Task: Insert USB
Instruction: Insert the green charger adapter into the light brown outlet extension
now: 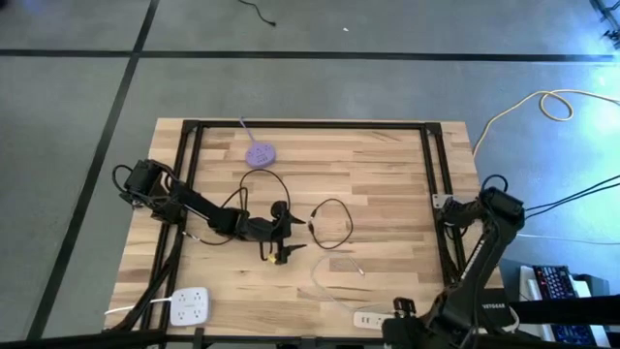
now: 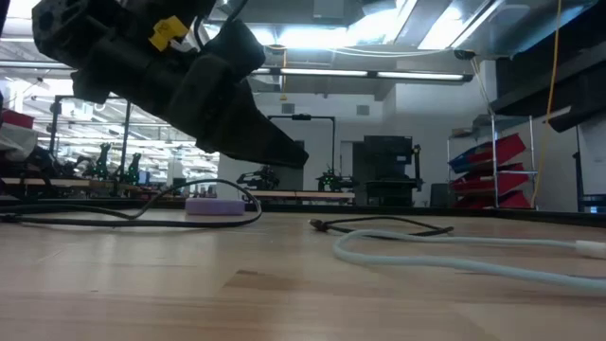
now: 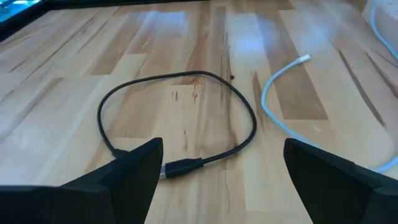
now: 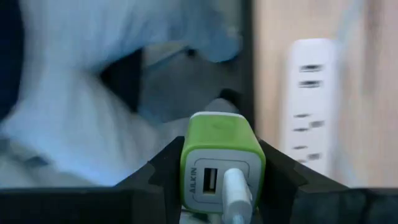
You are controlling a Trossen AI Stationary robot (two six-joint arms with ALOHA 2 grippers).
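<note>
Lining up on the USB plug
My left gripper [image 3: 217, 177] is spread; thin black USB cable [image 3: 180, 118] plug lies crosswise just ahead, between my fingers. My right gripper [image 4: 222, 180] pinches green charger cube [image 4: 222, 158].

Left arm: stretched from the left edge toward the middle of the surface, elbow bent, wrist low.
Left claw [image 3: 221, 180]: fingers spread wide, nothing between them, hovering well above the wood.
Right arm: folded back at the right edge.
Right claw [image 4: 222, 168]: clamped on a green USB charger [image 4: 222, 155].
</note>
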